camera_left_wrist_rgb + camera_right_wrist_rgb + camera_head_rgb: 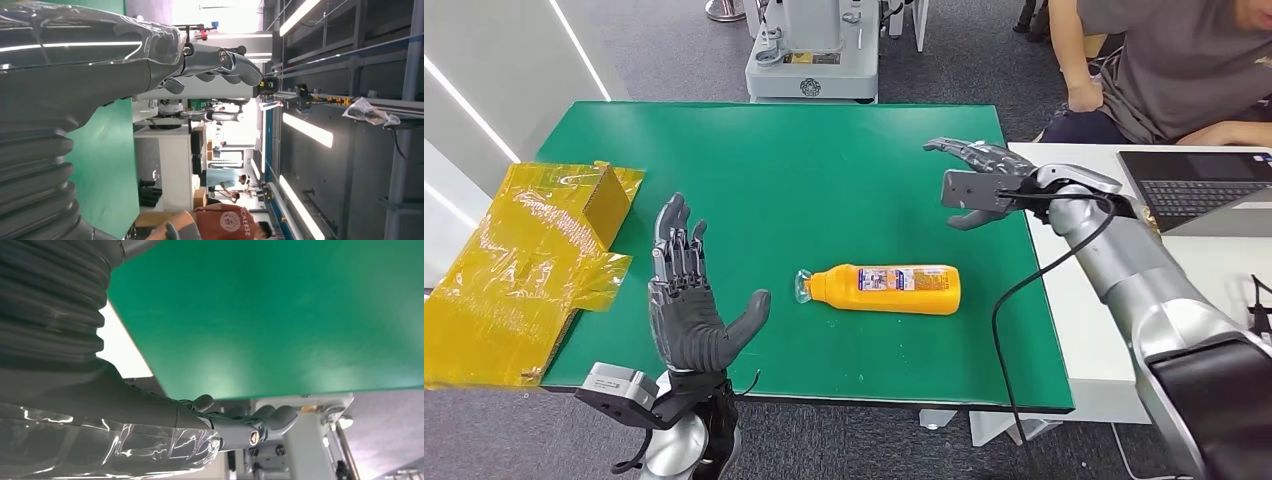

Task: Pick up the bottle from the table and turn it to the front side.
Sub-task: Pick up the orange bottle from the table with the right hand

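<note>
An orange bottle [887, 289] with a clear cap and a blue-and-white label lies on its side near the middle of the green table [824, 180], cap pointing left. My left hand [689, 305] is raised at the table's front left, pointing up with fingers spread, holding nothing, a short way left of the bottle. My right hand [979, 180] hovers over the table's right edge, behind the bottle, fingers stretched out and empty. The left hand [100, 65] and the right hand [150, 430] fill much of their wrist views, with the green table [275, 315] beyond the right one.
A crumpled yellow bag [524, 260] with a box in it lies over the table's left edge. A white desk [1214, 250] with a laptop [1194, 185] stands to the right, where a person [1164, 70] sits. A grey machine base [814, 60] stands behind the table.
</note>
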You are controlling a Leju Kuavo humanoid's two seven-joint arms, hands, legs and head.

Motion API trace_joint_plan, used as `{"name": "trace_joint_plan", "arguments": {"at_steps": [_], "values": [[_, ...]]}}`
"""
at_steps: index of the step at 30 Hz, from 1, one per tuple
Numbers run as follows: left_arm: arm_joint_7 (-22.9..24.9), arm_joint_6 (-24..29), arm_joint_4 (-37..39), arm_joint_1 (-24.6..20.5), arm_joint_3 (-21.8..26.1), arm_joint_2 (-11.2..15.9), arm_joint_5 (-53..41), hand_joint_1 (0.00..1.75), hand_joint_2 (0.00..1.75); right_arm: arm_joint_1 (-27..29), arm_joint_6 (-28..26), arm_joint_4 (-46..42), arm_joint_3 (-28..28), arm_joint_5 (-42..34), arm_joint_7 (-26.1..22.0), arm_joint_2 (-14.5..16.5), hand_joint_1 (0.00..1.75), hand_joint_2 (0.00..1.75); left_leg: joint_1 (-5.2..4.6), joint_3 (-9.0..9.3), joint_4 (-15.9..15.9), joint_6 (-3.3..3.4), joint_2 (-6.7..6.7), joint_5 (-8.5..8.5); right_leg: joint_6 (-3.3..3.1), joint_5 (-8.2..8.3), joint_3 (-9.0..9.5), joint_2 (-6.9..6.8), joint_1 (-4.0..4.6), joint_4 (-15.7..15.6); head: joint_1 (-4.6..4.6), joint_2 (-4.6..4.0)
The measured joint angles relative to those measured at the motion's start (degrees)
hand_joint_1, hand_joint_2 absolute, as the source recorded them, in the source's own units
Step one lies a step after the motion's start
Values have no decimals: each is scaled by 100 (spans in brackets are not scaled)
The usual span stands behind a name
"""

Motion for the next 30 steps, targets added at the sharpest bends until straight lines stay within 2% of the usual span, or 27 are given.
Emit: {"name": "trace_joint_plan", "arguments": {"at_steps": [3, 9, 16, 22, 30], "values": [[0, -43, 0, 0, 0, 1, 8, 0, 175, -33, -150, 381, 159, -37, -25, 195, 0, 175, -1, -1, 0, 0, -2, 0, 0, 0, 0, -4, 0, 0, 1, 0], [-1, -71, 0, 0, 0, 3, 10, 0, 175, -5, -332, 789, 315, -109, -69, 373, 0, 175, -3, -3, 1, 0, -3, 0, 1, 0, 0, -6, -2, -3, 1, 0], [0, -44, 0, -5, 0, 5, 1, 0, 175, 441, -996, 1035, 374, -198, -227, 645, 0, 175, -2, 0, 0, -1, 1, -1, 0, 0, -1, 0, -1, -3, 0, 0], [0, -48, 1, -10, 0, 5, 22, 0, 175, 733, -986, 1255, 466, -107, -138, 797, 0, 175, -1, 1, -1, -1, -1, -1, -1, -1, -2, -1, 0, -3, -1, 0], [1, -122, 25, -87, 0, 3, 29, 0, 175, 1073, -1003, 1446, 594, 4, -101, 810, 0, 175, -4, -1, 0, 0, 0, -1, 0, -1, -1, -1, -2, -4, 1, 0]]}}
